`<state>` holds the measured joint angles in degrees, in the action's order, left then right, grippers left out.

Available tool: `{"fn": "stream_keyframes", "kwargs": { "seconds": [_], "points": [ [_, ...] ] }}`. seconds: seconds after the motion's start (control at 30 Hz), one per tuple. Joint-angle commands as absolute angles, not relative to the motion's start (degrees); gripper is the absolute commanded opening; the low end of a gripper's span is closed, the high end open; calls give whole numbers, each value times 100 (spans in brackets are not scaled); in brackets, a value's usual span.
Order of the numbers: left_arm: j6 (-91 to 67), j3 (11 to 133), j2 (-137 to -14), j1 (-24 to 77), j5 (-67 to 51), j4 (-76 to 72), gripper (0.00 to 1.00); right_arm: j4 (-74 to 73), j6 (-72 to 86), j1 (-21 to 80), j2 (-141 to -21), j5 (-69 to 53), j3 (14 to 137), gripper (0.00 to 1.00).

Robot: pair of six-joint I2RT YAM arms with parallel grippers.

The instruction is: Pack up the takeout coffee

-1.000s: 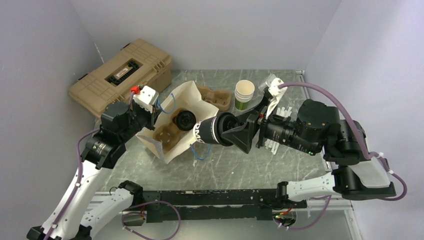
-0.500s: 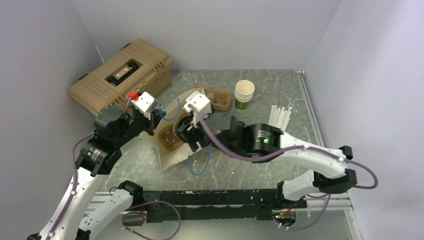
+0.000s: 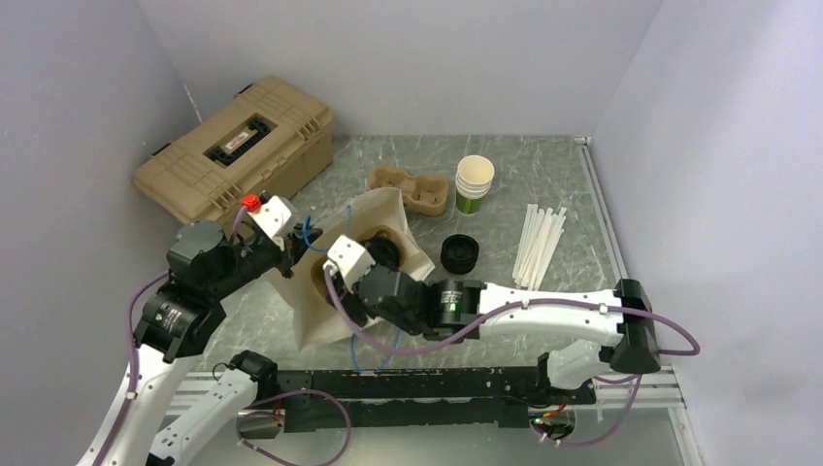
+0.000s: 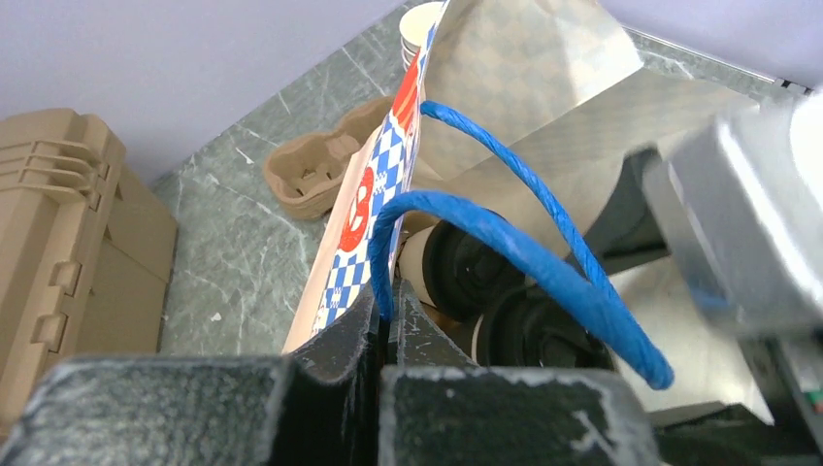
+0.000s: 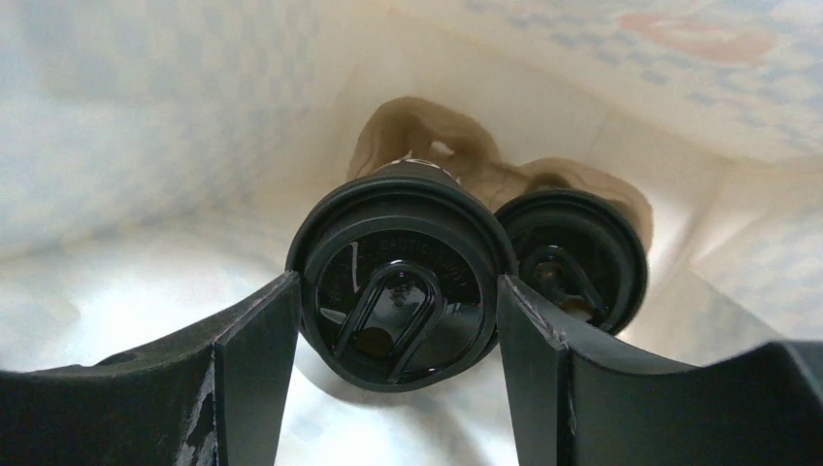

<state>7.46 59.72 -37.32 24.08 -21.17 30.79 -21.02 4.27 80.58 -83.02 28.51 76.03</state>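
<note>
The right hand [image 5: 396, 287] was inside the paper bag [image 3: 378, 209], its fingers clamped on either side of the takeout coffee [image 5: 403, 262], just beside a second lidded cup [image 5: 571, 254] in the cardboard carrier [image 5: 417, 131]; whether it was seated could not be told. The left hand [image 4: 383, 325] was pinched together on the bag's blue handle [image 4: 505, 243], holding the mouth open. Recommended: lower the cup upright into the free socket, release only once seated, withdraw clear of the bag wall. The table [image 3: 573, 175] was green and marbled, enclosed by pale walls [image 3: 388, 58]; a tan toolbox [image 3: 238, 146], straws [image 3: 539, 241] and spare cups [image 3: 474, 183] lay apart
</note>
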Motion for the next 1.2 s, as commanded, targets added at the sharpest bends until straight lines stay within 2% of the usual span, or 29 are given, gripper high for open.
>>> {"fn": "stream_keyframes", "kwargs": {
  "seconds": [0.0, 0.47, 0.77, 1.17],
  "points": [
    [753, 6125, -3627, 2408, -2282, 2890, 0, -851, 112, 8430, -8095, 3086, 7022, 31],
    [629, 5615, -3218, 2407, -2259, 2629, 0, 901, -315, 9524, -8313, 4722, 5581, 27],
    [525, 5521, -2886, 2408, -2736, 2742, 0, 880, -505, 9607, -8884, 5097, 6010, 28],
    [202, 5246, -2366, 2406, -2761, 3029, 0, 1029, -735, 9195, -9371, 4805, 6515, 28]
  ]
}}
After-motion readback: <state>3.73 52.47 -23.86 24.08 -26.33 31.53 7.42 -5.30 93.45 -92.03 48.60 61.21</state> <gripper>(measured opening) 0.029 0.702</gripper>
